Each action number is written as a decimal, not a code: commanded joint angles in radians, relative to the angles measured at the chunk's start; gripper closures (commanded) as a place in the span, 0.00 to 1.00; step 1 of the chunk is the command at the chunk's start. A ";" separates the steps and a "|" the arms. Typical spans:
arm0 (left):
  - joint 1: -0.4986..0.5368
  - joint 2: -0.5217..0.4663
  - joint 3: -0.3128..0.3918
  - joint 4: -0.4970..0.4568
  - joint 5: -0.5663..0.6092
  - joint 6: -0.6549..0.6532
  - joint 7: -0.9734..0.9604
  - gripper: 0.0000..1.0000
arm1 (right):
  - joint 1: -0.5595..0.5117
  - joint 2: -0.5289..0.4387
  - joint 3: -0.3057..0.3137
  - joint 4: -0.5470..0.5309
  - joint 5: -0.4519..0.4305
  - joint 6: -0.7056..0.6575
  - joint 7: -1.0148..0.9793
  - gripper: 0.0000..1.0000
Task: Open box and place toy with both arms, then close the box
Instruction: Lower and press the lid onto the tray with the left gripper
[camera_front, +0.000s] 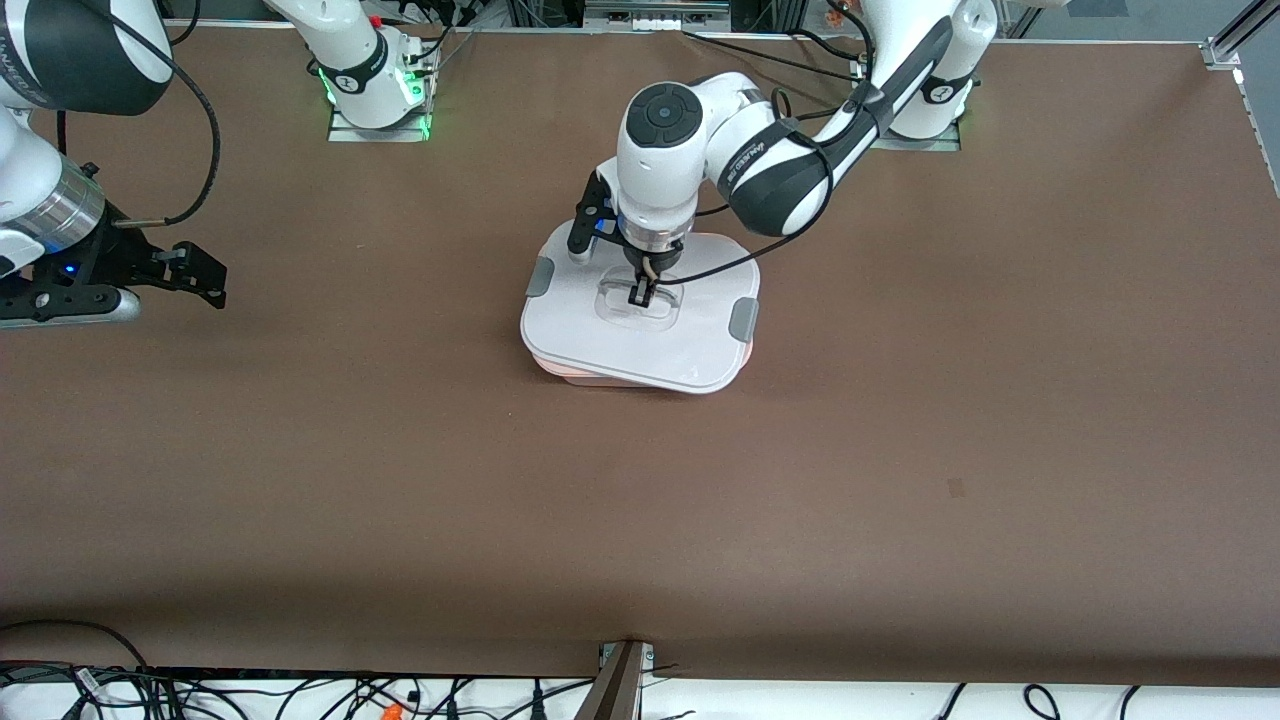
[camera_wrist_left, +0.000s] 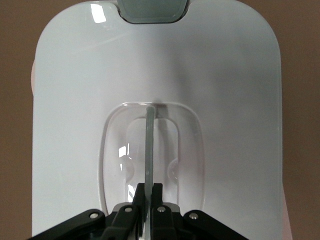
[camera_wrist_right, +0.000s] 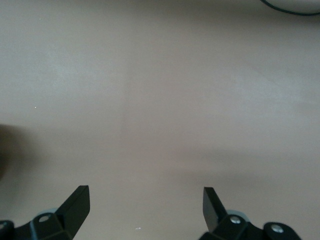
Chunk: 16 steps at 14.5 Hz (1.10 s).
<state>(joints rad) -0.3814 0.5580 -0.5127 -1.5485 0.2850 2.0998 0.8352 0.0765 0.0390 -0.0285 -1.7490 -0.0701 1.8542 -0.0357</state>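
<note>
The left wrist view shows the left gripper (camera_wrist_left: 148, 200) closed on the thin handle (camera_wrist_left: 149, 145) of the lid (camera_wrist_left: 65, 125). The front view adds the pink box (camera_front: 585, 375) under the skewed lid, at frame centre. The right gripper (camera_front: 195, 270) waits open at frame's left edge, over the bare table (camera_front: 900, 450).

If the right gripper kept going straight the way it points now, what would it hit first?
Probably only the bare table. The right gripper, fingers open, faces plain brown surface in its wrist view; how far off that is remains unclear.
</note>
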 joint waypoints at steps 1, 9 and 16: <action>0.006 0.007 0.000 -0.013 0.043 0.008 -0.015 1.00 | 0.005 -0.016 -0.001 -0.015 0.015 0.005 0.014 0.00; 0.032 -0.001 -0.006 -0.047 0.025 -0.029 -0.163 1.00 | 0.003 -0.014 -0.001 -0.013 0.015 0.006 0.014 0.00; 0.006 -0.010 -0.024 -0.032 0.025 -0.093 -0.338 1.00 | 0.005 -0.014 -0.001 -0.013 0.016 0.005 0.014 0.00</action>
<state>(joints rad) -0.3591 0.5543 -0.5342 -1.5658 0.2896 2.0209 0.5753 0.0779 0.0390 -0.0284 -1.7490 -0.0701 1.8542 -0.0346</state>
